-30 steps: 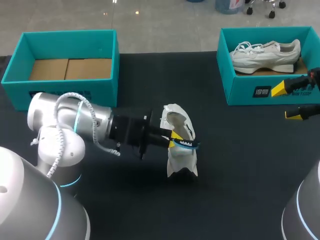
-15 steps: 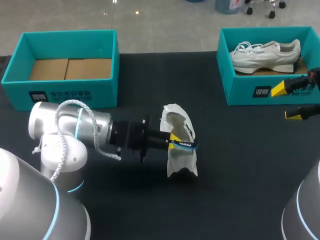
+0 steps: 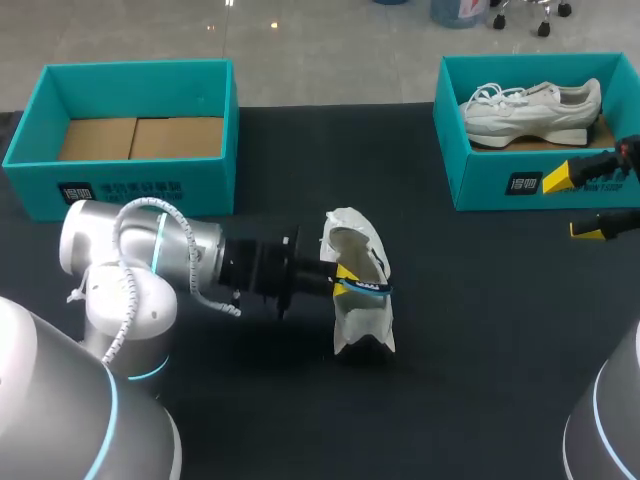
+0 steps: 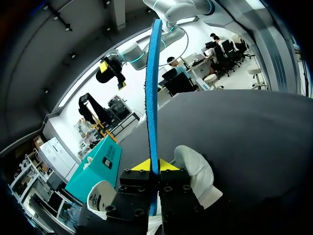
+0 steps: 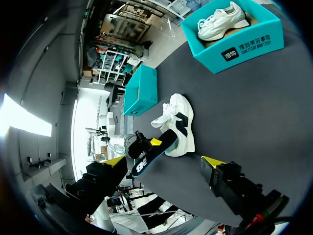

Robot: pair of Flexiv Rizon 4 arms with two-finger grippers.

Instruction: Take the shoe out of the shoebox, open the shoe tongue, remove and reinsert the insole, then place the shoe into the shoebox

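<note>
The left claw (image 3: 346, 281) was clamped on the insole (image 4: 152, 73), the shoe (image 3: 362, 318) on the table (image 3: 480, 340) just beneath it; the right claw (image 3: 572, 204) gaped, well apart. The insole likely needed sliding in line with the opening, lest the shoe drag.

A black table (image 3: 480, 330) fills most of the head view, its dark, matte top stretching from the lower edge up to the pale floor line. At the upper right of the frame a teal box (image 3: 480, 170) stands on the table near its far edge, open at the top, with black print on its front wall. Inside it a white sneaker (image 3: 530, 108) lies on its side, laces showing, on a brown cardboard floor (image 3: 603, 130). The right wrist view shows the same box (image 5: 244, 44) holding the sneaker (image 5: 220, 19).
</note>
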